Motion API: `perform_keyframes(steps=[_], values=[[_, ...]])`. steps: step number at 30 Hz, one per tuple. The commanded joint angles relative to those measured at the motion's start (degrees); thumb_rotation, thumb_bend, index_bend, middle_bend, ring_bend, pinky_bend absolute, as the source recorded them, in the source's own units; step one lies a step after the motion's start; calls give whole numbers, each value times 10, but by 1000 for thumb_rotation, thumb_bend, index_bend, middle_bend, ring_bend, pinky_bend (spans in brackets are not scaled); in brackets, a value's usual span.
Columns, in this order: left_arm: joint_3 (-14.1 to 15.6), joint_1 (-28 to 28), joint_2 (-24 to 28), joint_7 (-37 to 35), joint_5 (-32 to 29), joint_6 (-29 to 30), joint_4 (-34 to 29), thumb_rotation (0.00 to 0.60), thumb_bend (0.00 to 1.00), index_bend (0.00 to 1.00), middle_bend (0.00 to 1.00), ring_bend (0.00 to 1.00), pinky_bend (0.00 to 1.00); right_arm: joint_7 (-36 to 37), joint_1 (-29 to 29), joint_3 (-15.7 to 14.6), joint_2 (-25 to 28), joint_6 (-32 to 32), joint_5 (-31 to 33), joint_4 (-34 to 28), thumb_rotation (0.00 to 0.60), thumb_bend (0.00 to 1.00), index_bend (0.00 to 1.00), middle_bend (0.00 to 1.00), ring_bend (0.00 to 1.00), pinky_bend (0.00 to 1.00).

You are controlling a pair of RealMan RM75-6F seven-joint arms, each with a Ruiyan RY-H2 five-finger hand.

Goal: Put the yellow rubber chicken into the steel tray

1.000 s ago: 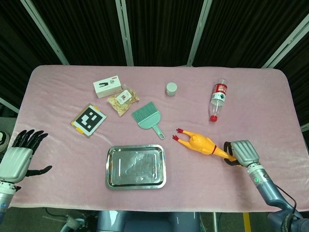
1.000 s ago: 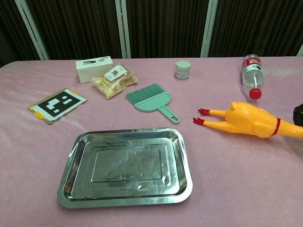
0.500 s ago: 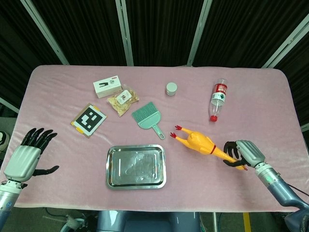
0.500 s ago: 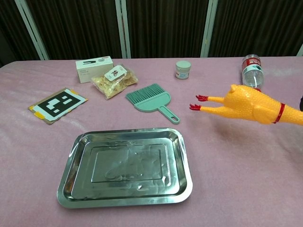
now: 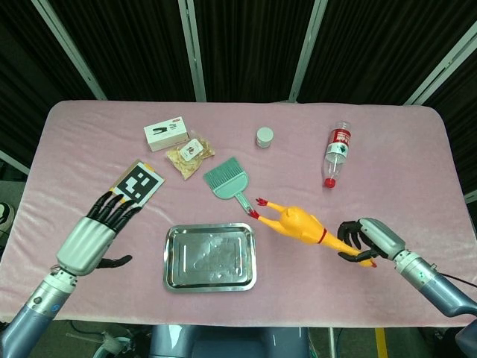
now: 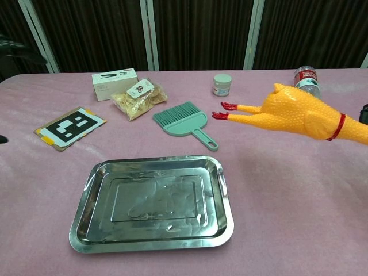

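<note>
Yellow rubber chicken shows no legible writing.

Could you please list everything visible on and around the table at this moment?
Rubber chicken: one, yellow with red feet, lifted above the cloth right of the tray.
Steel tray: one, silver, front centre.
Hand brush: one, green, behind the tray.
Snack bag: one, clear, left of the brush.
Box: one, white, back left.
Marker card: one, black and white, left.
Jar: one, small, back centre.
Bottle: one, clear with red cap, lying back right.
Tablecloth: pink.
Right hand: holds the chicken's head end.
Left hand: fingers spread, holding nothing.
</note>
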Motion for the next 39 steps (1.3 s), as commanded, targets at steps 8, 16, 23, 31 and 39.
perform_keyframes(steps=[8,16,23,31,39], values=[[-41,-90,-143,112,18,-82,-10,600,22,121,99,43,42,27,53,-17,9,-41,-22,-56,600,1000,915,720,721,884],[-56,-125,-241,184,1,-106,27,600,22,113,92,42,42,73,95,-19,12,-86,-7,-90,600,1000,922,724,726,888],[-60,-139,-297,220,-10,-105,69,600,22,111,88,43,42,111,122,-20,13,-108,3,-99,600,1000,927,726,728,893],[-75,-156,-348,221,-30,-99,110,600,27,111,95,43,42,143,135,-32,13,-104,-2,-98,600,1000,932,730,733,897],[-97,-181,-400,221,-59,-96,150,600,67,121,119,77,61,143,141,-47,14,-92,-6,-98,600,1000,934,731,734,897]])
